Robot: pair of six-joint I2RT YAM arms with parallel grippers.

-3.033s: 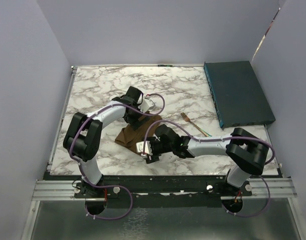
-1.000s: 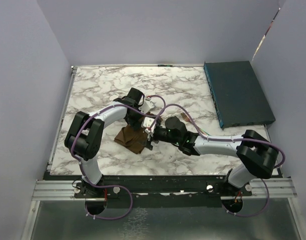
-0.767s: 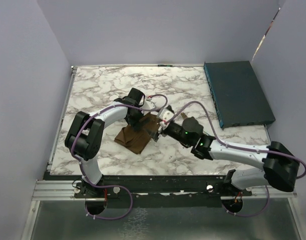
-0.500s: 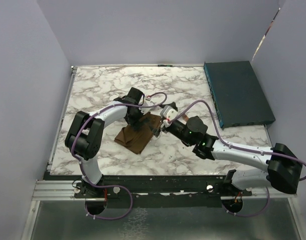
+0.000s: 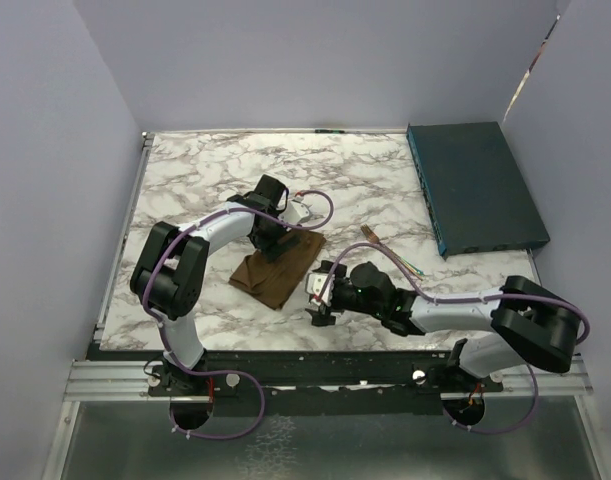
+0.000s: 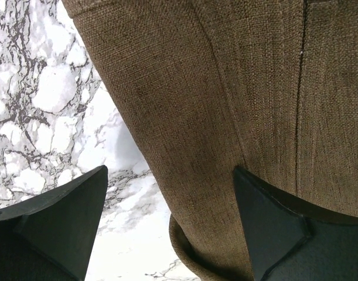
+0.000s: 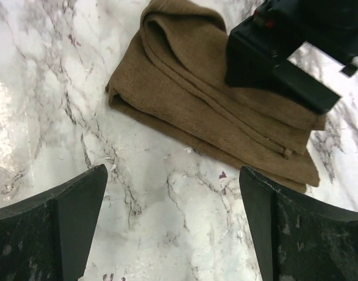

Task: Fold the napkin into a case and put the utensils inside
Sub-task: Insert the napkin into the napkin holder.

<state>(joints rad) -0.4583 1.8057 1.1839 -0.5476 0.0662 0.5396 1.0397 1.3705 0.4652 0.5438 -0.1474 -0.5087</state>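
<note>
The brown napkin point(image 5: 275, 278) lies folded into a narrow oblong strip on the marble table point(image 5: 205, 180), left of centre. My left gripper point(image 5: 278, 240) is open low over its far end. In the left wrist view the napkin point(image 6: 237, 99) fills the frame, with my left gripper point(image 6: 170, 228) straddling its rolled edge, one finger point(image 6: 284, 228) over cloth and the other over marble. My right gripper point(image 5: 321, 303) is open over bare marble just right of the strip. From the right wrist the napkin point(image 7: 214, 111) lies ahead of my right gripper point(image 7: 173, 228). The copper fork point(image 5: 371, 237) lies right of the napkin.
A dark teal flat box point(image 5: 475, 188) sits at the back right corner. Purple walls close in the table on three sides. The right arm's forearm and cable stretch across the near right part of the table, close to the fork's handle.
My right gripper has moved off the napkin's near end to the right and now hangs over marble. The napkin lies as it did before. The left gripper has stayed put.
</note>
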